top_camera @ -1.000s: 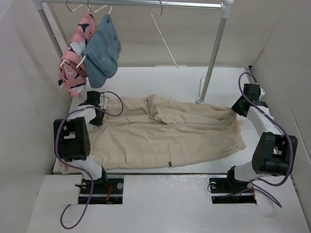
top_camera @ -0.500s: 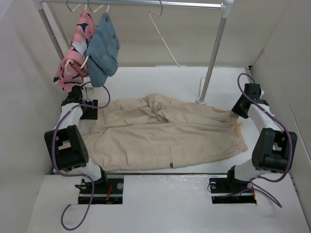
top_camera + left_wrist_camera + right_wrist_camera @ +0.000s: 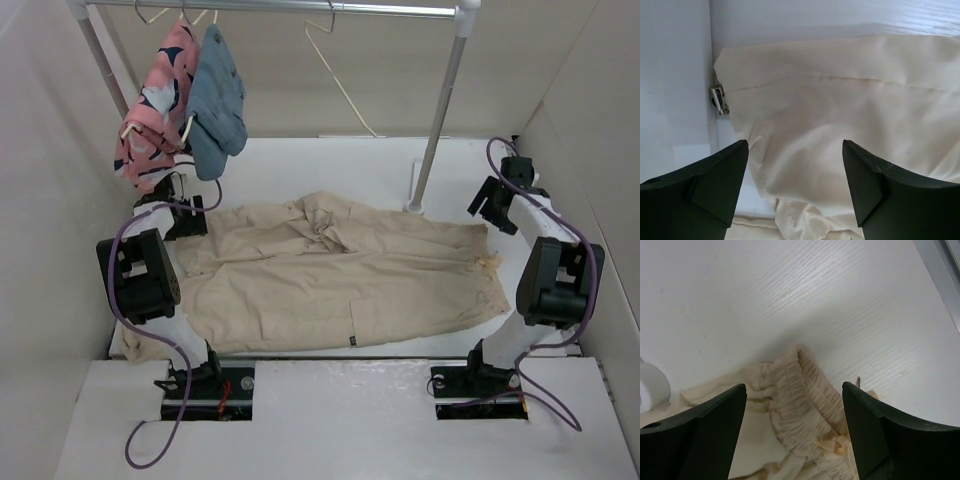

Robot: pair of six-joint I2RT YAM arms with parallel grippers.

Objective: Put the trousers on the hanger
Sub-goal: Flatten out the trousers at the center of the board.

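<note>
Probably limp and light, the large wrinkled beige cotton trousers (image 3: 340, 275) suit pinching at the gathered waistband (image 3: 812, 395); left tool (image 3: 792, 150) and right tool (image 3: 794, 387) spread, empty.

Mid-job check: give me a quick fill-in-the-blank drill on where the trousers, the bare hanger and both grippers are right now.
1. The trousers lie spread out on the ___.
2. The bare hanger hangs from the ___.
3. The left gripper and the right gripper, each above trouser fabric, are both ___.
4. Next to the pink garment hangs a ___ one.

Missing words: table; rail; open; blue.
</note>
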